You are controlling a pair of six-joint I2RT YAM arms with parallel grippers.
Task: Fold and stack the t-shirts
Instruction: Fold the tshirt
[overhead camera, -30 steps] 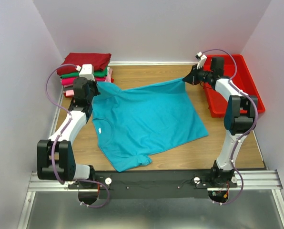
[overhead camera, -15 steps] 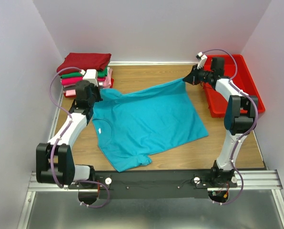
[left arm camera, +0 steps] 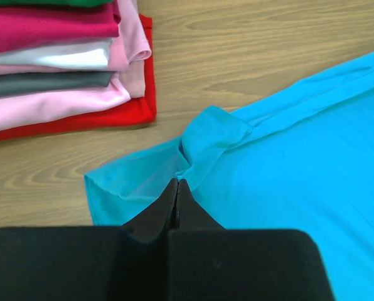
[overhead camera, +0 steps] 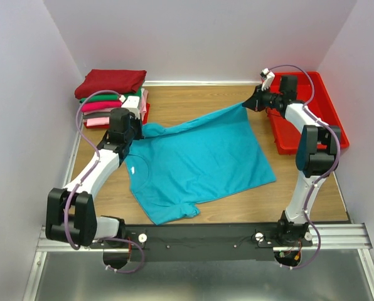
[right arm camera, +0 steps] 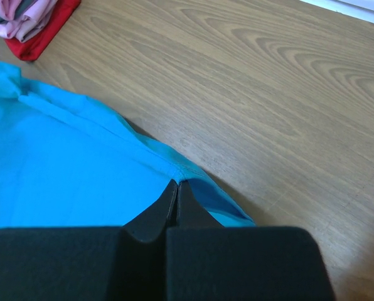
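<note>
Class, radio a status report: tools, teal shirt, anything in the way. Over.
Left tool shut on teal t-shirt near sleeve. Right tool shut on hem corner. Folded stack beside left tool, not blocking.

Nothing is readable: the neck tag (overhead camera: 132, 169) on the teal t-shirt (overhead camera: 199, 157) is too small.

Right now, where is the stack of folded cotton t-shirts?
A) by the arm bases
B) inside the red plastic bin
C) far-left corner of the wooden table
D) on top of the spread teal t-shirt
C: the stack of folded t-shirts sits in the far-left corner of the wooden table, beside the teal t-shirt; the red plastic bin is far right.
</note>
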